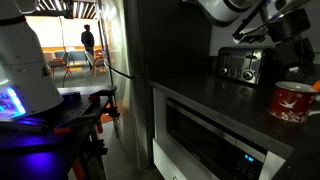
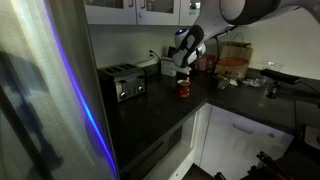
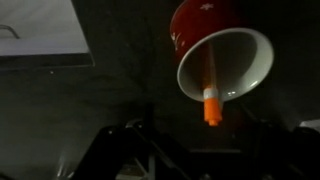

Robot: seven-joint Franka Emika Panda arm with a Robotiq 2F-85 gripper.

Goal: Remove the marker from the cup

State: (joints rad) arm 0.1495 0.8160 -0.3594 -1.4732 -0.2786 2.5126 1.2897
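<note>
The cup (image 3: 222, 50) is a red mug with white patterning and a pale inside. It stands on a dark counter in both exterior views (image 1: 292, 101) (image 2: 184, 88). The marker (image 3: 211, 95), a slim orange pen, stands in the cup with its orange end sticking out past the rim. My gripper (image 3: 200, 152) is right above the cup in both exterior views (image 1: 293, 60) (image 2: 183, 67). Its two dark fingers are spread apart on either side of the marker's end, open and holding nothing.
A shiny silver-and-black toaster (image 1: 240, 65) (image 2: 122, 80) stands on the counter near the cup. Jars and clutter (image 2: 232, 65) sit on the far counter by the wall. An oven front (image 1: 205, 135) lies below the counter edge.
</note>
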